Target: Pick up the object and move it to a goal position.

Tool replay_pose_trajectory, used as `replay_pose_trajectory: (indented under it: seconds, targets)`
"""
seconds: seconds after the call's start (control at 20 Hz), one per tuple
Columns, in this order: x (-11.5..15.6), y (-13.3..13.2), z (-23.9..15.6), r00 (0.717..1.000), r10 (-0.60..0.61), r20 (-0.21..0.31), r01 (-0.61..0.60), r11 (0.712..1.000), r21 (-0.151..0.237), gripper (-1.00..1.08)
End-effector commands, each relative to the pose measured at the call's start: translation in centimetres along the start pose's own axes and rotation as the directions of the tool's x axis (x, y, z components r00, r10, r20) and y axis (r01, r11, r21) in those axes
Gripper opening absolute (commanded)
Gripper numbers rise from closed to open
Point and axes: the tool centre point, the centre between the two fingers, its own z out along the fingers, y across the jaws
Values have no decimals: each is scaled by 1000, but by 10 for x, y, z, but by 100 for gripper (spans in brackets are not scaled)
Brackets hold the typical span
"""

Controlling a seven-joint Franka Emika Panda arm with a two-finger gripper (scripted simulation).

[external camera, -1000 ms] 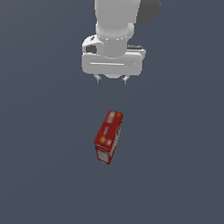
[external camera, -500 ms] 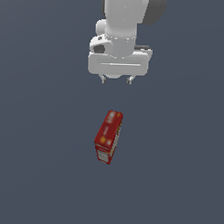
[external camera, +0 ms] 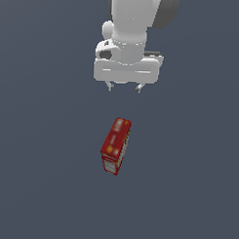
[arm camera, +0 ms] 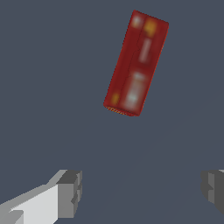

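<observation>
Red box [external camera: 115,146] with yellow-orange spots lies flat on the dark grey tabletop [external camera: 36,187]. White gripper [external camera: 125,87] hangs apart from it, jaws spread wide, empty.

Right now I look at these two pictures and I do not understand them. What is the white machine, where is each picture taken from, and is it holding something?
The white machine is a robot arm in a computer simulation. Its grasping part, the white gripper, hangs over a plain dark grey surface.

One picture comes from an outside camera that sees the whole scene. The other comes from a camera on the arm's wrist, looking past the two grey fingertips at the surface.

Only one thing lies there: a small, long red box with yellow-orange spots and a pale label, also seen in the wrist view.

Nothing is held. The gripper is open and empty, apart from the box.
</observation>
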Motion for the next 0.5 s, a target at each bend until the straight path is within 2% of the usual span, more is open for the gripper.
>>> replay_pose_trajectory:
  seconds: [0.0, 0.45]
  targets:
    - [7, 1, 3, 1000, 16, 1, -16, 1000, 2, 100]
    - [54, 8, 26, 992, 124, 5, -124, 992, 11, 100]
